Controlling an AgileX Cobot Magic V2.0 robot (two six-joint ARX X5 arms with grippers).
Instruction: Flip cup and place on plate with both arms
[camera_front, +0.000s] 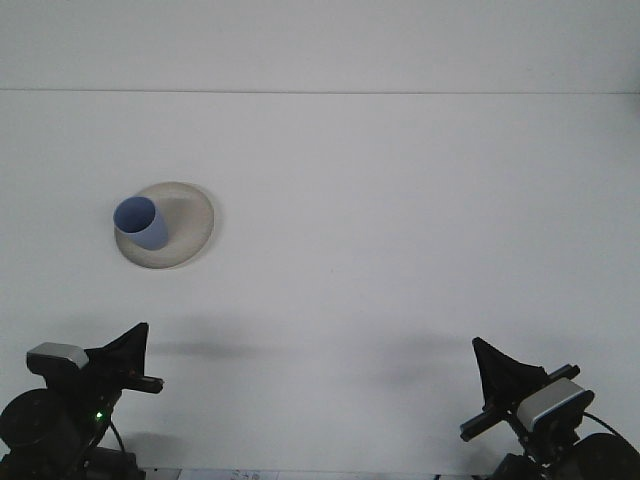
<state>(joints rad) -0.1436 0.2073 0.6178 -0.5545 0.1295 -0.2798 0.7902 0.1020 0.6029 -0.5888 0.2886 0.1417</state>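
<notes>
A plain white table (400, 250) fills the front view, its far edge a thin straight line near the top. One thing lies directly on it: a round, pale plate (190, 235), left of the middle. Faint grey shadows fall across the near part of the table.
</notes>
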